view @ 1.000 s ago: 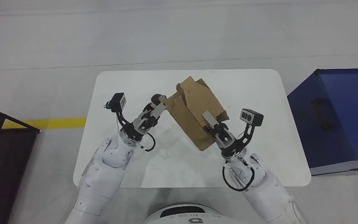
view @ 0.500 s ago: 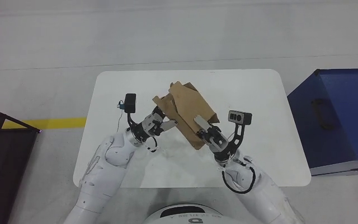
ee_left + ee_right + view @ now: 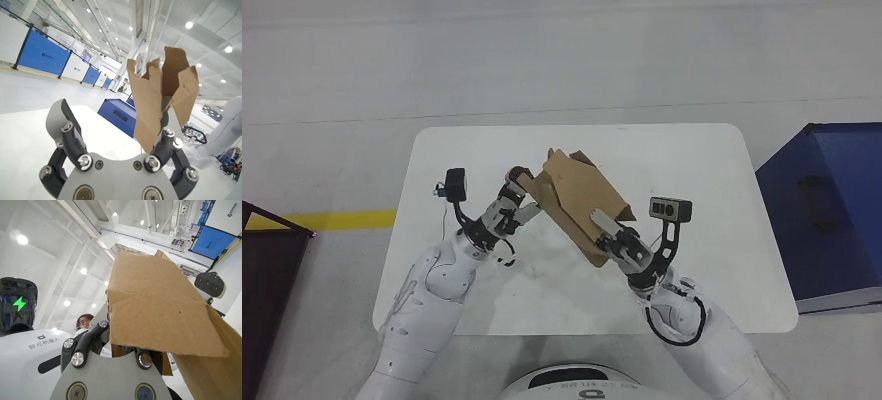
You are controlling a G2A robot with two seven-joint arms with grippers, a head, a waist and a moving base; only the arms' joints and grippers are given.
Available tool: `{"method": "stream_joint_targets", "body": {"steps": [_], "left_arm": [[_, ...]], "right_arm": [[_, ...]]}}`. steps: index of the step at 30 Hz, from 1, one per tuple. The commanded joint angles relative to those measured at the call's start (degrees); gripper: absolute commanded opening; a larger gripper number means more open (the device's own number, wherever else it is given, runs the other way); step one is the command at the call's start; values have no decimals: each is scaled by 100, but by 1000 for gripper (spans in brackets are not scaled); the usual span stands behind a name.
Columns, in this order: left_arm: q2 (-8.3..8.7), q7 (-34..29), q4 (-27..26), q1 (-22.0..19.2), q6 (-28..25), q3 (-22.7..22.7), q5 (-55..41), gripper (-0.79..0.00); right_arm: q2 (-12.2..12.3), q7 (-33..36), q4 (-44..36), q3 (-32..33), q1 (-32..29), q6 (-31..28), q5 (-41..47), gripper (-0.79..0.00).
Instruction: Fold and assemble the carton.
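- The right gripper (image 3: 604,222) is clamped on the carton (image 3: 577,200). One finger lies flat along the upper panel, and the panel's near edge is tucked between the fingers. Its hold looks the same as half a second ago, so this arm is judged to be the one carrying the box.
- The left gripper (image 3: 517,193) has its fingers (image 3: 66,115) spread wide and grips nothing. A loose end flap (image 3: 147,106) stands in the gap and rests against the inner pad of one finger. The other finger is well clear of the cardboard.
- Half a second ago the left gripper was half-closed at the carton's left end. It has since come down a little at the flap end, with its wrist turned away from the box. This looks like lining up to push or pinch that flap inward.
- The carton hangs between the two grippers, tilted and clear of the white table (image 3: 692,170). It is only partly formed, with its notched end flaps splayed open beyond the left fingers.
- Compared with a second ago, the carton has come nearer the robot and toward the left arm. It has hardly shifted in the last half second.
- The folding is judged to be at an early stage, with no end closed yet.
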Motion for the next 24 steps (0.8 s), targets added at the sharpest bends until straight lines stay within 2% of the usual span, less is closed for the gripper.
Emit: {"method": "stream_joint_targets", "body": {"steps": [1,7,15,21,24], "left_arm": [[11,70,-43,69,-40,-68,-143,0],[37,232,-212,197,-7,-292,-622,0],[40,171,-289,203,27,-280,-796,0],[21,332,-227,86,289,-344,-848,0],[13,316,-263,40,378,-326,-754,0]], "right_arm": [[-16,-31,-33,-114,-18,147,287,-785],[-53,315,200,-366,35,751,2188,-785],[-89,1378,294,-397,4,1314,4156,-785],[-123,1979,264,-321,-108,1727,5257,-785],[-136,2109,343,-291,-137,1851,5347,-785]]}}
